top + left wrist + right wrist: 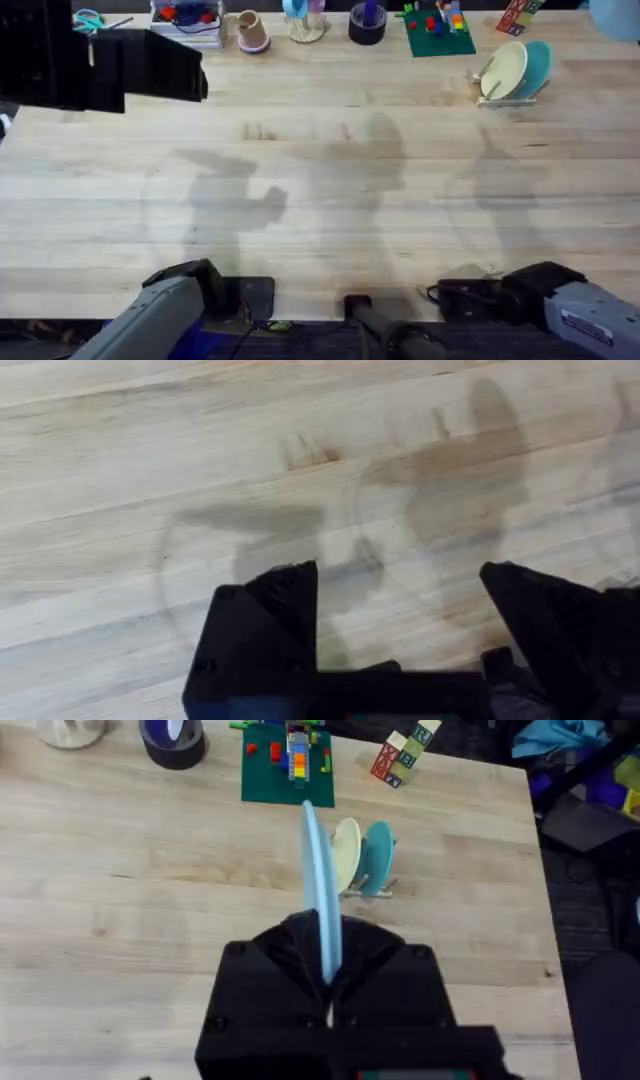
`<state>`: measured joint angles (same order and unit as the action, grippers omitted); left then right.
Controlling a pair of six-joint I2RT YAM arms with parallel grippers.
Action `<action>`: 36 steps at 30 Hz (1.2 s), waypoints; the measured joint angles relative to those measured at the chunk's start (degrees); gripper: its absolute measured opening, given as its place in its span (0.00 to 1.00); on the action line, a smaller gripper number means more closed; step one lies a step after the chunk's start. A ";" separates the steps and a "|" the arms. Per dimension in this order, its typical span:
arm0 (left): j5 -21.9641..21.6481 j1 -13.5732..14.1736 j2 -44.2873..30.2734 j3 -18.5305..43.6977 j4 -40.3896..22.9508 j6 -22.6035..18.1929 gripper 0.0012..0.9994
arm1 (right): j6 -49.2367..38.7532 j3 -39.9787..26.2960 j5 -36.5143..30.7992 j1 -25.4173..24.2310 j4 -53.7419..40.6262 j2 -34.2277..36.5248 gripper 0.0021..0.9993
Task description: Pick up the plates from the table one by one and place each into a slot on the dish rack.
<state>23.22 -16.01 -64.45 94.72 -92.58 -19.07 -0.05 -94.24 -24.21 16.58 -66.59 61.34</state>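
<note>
A: Which step is being carried out?

B: The transport step, it is judged. A pale blue plate [320, 880] is being held on edge, clamped between the fingers of the right gripper [328, 982], and is being pointed toward the dish rack [497, 96] at the far right of the table [320, 170].

A: What is being kept in the rack?

B: A cream plate [503, 68] and a teal plate [537, 65] are being kept upright in it.

A: And the left gripper [400, 622]?

B: Its jaws are being held apart over bare wood, with nothing between them.

A: What is being called for next?

B: The plate is probably to be carried to a free slot beside the cream plate, kept upright, and lowered between the pegs.
</note>
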 joint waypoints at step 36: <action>-0.15 0.00 0.00 0.00 0.00 0.02 1.00 | -13.31 -0.07 31.98 -41.32 3.58 6.58 0.03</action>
<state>23.07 -16.01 -64.45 94.72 -92.58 -19.05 -13.37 -94.30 7.78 -24.75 -63.01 67.92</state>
